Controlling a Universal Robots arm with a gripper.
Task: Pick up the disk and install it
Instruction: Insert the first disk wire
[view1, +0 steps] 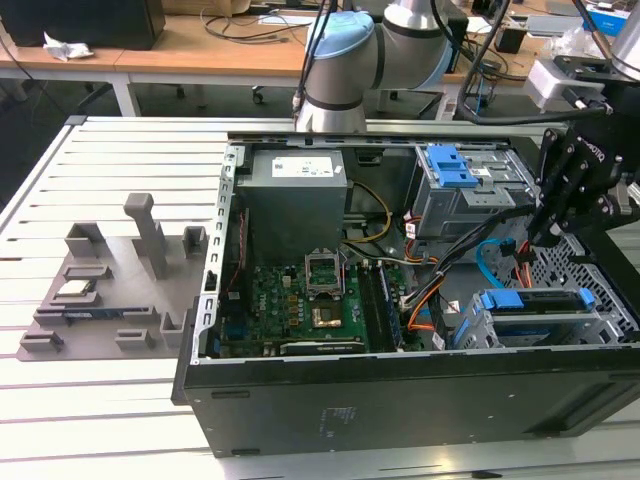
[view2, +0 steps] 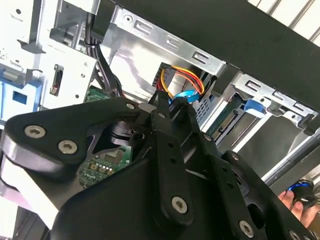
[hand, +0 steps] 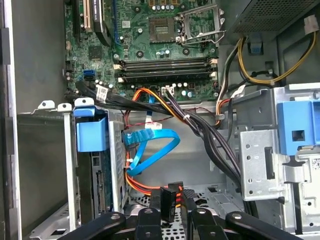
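Note:
The disk sits edge-up in the drive cage at the case's front corner, on the exterior view's right, and its bright blue frame shows at the cage's end. My gripper hangs inside the case just beside that cage. In both wrist views its fingers are part open at a black cable connector with orange, red and yellow wires. The same connector sits at the fingertips, close to the cage wall. A light blue data cable loops between the disk and the connector.
A second drive cage with a blue latch piece stands further back. The motherboard and the grey power supply box fill the case's left half in the exterior view. Black cable bundles cross next to my gripper. A grey parts tray lies outside the case.

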